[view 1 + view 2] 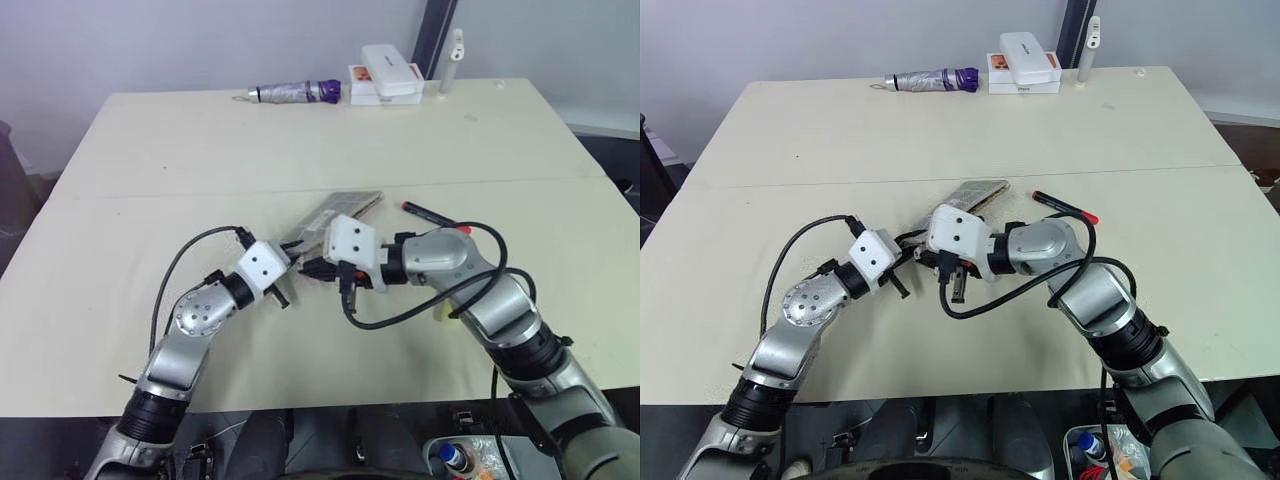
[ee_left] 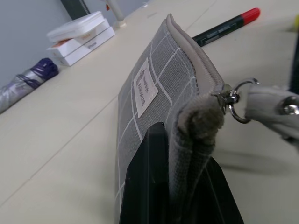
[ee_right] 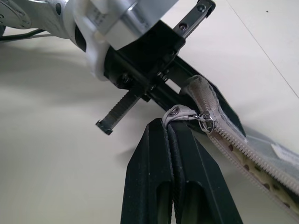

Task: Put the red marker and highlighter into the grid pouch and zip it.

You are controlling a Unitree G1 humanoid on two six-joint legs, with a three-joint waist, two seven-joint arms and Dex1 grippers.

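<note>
The grid pouch (image 2: 159, 84) is grey with white lines and a white label, and it is lifted at its near end. My left gripper (image 2: 187, 135) is shut on that end corner. My right gripper (image 3: 170, 128) is shut on the grey pull tab (image 3: 180, 113) of the pouch's zipper, right beside the left fingers. Both grippers meet over the table's middle (image 1: 305, 262). The red marker (image 1: 430, 213) lies on the table just right of the pouch. A small yellow piece, probably the highlighter (image 1: 441, 312), peeks out from under my right forearm.
At the table's far edge lie a silver tube with a purple cap (image 1: 295, 93), stacked white boxes (image 1: 385, 75) and an upright white stick (image 1: 452, 55). A seam (image 1: 150, 192) crosses the cream table.
</note>
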